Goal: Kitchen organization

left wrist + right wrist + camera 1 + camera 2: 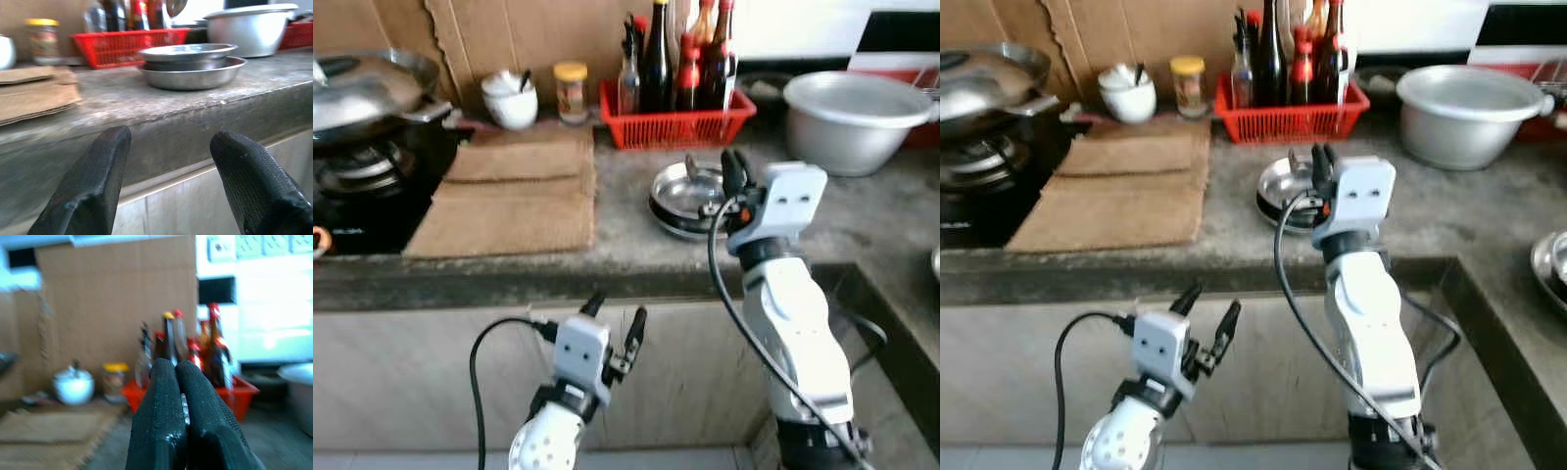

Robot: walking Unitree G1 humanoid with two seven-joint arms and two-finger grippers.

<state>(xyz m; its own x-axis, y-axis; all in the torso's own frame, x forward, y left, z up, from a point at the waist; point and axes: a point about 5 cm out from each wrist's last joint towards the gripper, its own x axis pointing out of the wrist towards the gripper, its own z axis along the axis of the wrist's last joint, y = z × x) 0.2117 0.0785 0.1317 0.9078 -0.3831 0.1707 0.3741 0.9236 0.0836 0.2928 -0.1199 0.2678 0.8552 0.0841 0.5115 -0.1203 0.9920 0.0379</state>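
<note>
In the left eye view the right gripper (pixel 735 168) hung clenched around a thin metal spoon, right at the near edge of the stacked steel plates (pixel 683 201) in mid-frame, while the left gripper (pixel 615 325) sat lower left, below the tabletop (pixel 626 235) edge. In the left wrist view its released fingers (pixel 88 186) faced that edge, plates beyond, so the right arm looked nearer. In the right wrist view the pressed-together fingers (pixel 159 421) showed a sliver of spoon (pixel 184 410) between them, pointing toward the red basket (pixel 234 391).

Soft daylight is washing the counter (pixel 636 245) evenly; glare is blowing out the white wall (pixel 264 308) in the blurred right wrist view, while head views are staying slightly soft
</note>
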